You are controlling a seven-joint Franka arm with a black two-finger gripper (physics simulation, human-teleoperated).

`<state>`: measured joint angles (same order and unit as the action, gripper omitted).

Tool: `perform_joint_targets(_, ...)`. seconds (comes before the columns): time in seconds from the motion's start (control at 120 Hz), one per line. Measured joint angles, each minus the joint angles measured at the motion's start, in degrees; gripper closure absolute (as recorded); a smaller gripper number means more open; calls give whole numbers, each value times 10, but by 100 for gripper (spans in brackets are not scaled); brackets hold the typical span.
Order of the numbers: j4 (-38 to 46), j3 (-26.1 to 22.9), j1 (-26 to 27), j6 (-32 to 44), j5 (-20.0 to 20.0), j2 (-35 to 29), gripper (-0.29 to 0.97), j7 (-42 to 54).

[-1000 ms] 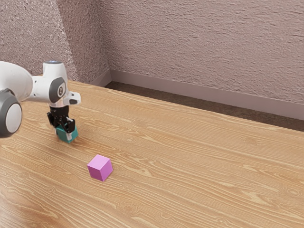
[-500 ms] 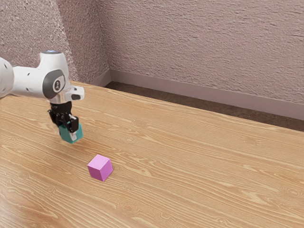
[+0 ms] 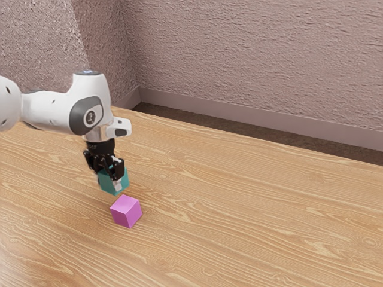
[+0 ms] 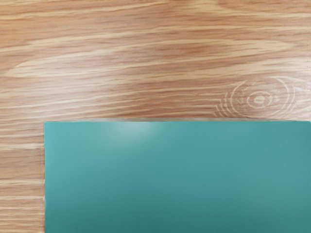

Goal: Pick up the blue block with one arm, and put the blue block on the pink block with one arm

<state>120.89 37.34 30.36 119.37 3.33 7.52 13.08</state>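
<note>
Blue block (image 3: 115, 186), teal in shade, hangs off the wooden table (image 3: 251, 197), clamped from two sides by the black fingers of the gripper (image 3: 110, 176). It is close above the pink block (image 3: 126, 211), a little toward the exterior view's left; whether they touch cannot be told. The pink block rests flat on the table. In the wrist view, the blue block's (image 4: 177, 177) plain face lies under the hand, with a grain knot (image 4: 260, 99) in the wood beyond it. A textured wall (image 3: 257, 54) and baseboard (image 3: 257, 116) stand behind the table.

so the held block (image 3: 115, 185) hangs in the gripper (image 3: 112, 177), clear of the table (image 3: 239, 197); the loose block (image 3: 126, 211) sits on the table near it, roughly 5 o'clock in the exterior view; wall (image 3: 251, 54) behind, 12 o'clock
</note>
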Motion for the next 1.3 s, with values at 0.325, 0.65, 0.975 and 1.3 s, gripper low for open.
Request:
perform_joint_targets(0.325,28,31,58,-1,1,-19,43,-52)
perform_joint_targets(0.65,38,35,75,-2,1,-15,43,-84)
perform_joint_targets(0.975,33,35,87,-4,10,-1,17,-93)
perform_joint_targets(1.3,-133,35,99,-48,-31,-10,4,-88)
